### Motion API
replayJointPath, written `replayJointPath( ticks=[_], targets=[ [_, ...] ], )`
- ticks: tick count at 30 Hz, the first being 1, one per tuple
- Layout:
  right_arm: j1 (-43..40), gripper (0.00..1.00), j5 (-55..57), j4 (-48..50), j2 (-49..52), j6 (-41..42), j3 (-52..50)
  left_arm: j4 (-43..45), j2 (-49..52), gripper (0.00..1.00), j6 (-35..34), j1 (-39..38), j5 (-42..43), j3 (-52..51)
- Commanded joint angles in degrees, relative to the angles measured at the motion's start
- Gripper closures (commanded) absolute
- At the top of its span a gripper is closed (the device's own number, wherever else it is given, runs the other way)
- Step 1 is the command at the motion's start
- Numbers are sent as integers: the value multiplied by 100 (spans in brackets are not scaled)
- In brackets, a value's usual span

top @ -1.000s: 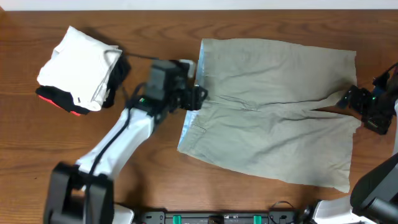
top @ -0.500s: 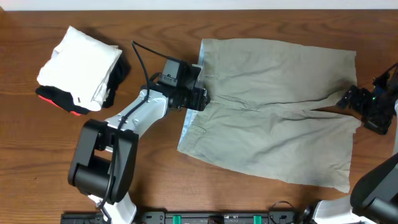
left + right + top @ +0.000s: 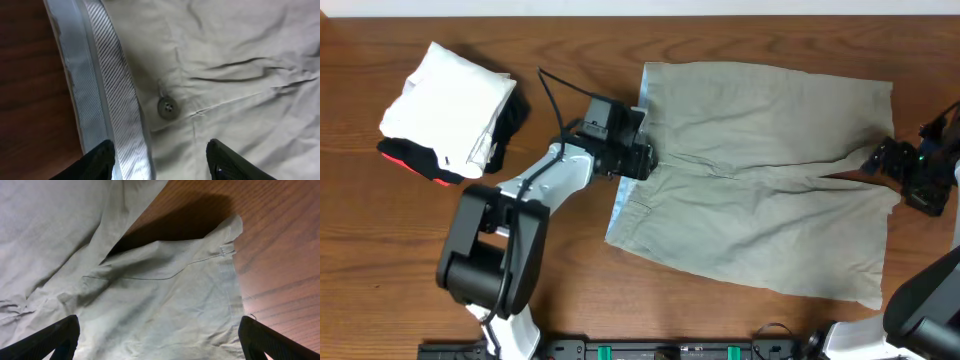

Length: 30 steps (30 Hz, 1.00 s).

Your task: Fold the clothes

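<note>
The clothes (image 3: 760,190), light khaki trousers, lie spread flat on the wooden table, waistband to the left and leg ends to the right. My left gripper (image 3: 642,158) is over the middle of the waistband. In the left wrist view it (image 3: 160,162) is open, its fingers straddling the striped inner waistband (image 3: 112,90) just below the button (image 3: 167,107). My right gripper (image 3: 880,160) hovers at the right edge, where the two legs split. In the right wrist view it (image 3: 159,337) is open wide over a leg end, near the hem corner (image 3: 227,255).
A pile of folded white, black and red garments (image 3: 450,110) sits at the back left. Bare wooden table (image 3: 570,290) surrounds the trousers. A black cable (image 3: 548,95) loops above the left arm.
The left arm has swung its elbow round and lowered the gripper toward the waistband, jaws a little narrower. The right arm and the trousers have not moved.
</note>
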Motion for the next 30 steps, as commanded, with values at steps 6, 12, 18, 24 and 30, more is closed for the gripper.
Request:
replayJointPath(
  ticks=[6, 12, 18, 24, 30],
  targets=[
    [-28, 1, -44, -2, -13, -61, 90, 254, 273, 39, 50, -17, 83, 114],
    [-28, 1, -44, -2, -13, -61, 90, 267, 275, 39, 33, -120, 81, 114],
    [-28, 1, -44, -2, -11, -61, 90, 352, 275, 39, 35, -267, 74, 114],
    [-28, 1, -44, -4, -11, -61, 90, 365, 278, 39, 33, -269, 55, 109],
    [-28, 1, -44, -4, -11, -61, 90, 345, 282, 41, -11, -295, 61, 107]
  ],
)
